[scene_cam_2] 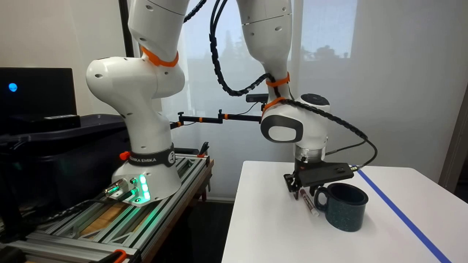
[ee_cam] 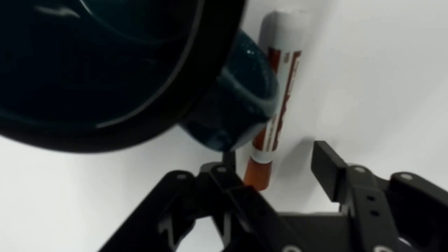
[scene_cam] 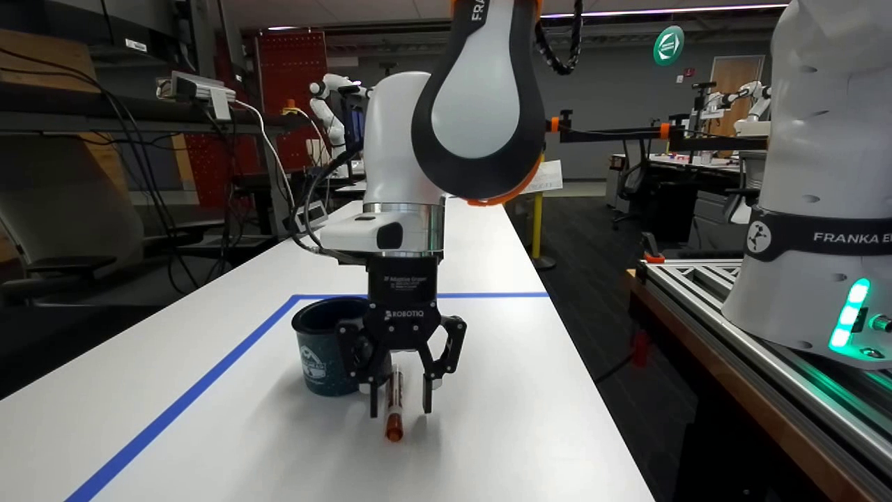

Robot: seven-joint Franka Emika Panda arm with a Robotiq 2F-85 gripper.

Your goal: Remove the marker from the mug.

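Note:
The marker (scene_cam: 394, 408) lies on the white table outside the mug, beside its handle. It has a white body with red-brown print and an orange-red end, and also shows in an exterior view (scene_cam_2: 309, 203). In the wrist view the handle covers part of the marker (ee_cam: 285, 87). The dark teal mug (scene_cam: 324, 359) stands upright, also in an exterior view (scene_cam_2: 346, 213) and at upper left in the wrist view (ee_cam: 213, 66). My gripper (scene_cam: 401, 414) is open and low over the table. In the wrist view its fingers (ee_cam: 274, 154) stand either side of the marker's orange end, with gaps visible.
The mug's handle (ee_cam: 255, 91) reaches close to my left finger in the wrist view. Blue tape lines (scene_cam: 216, 373) run along the white table (scene_cam: 516, 432). The table's edge lies on the robot base's side. A metal-framed stand (scene_cam_2: 146, 223) carries the robot base.

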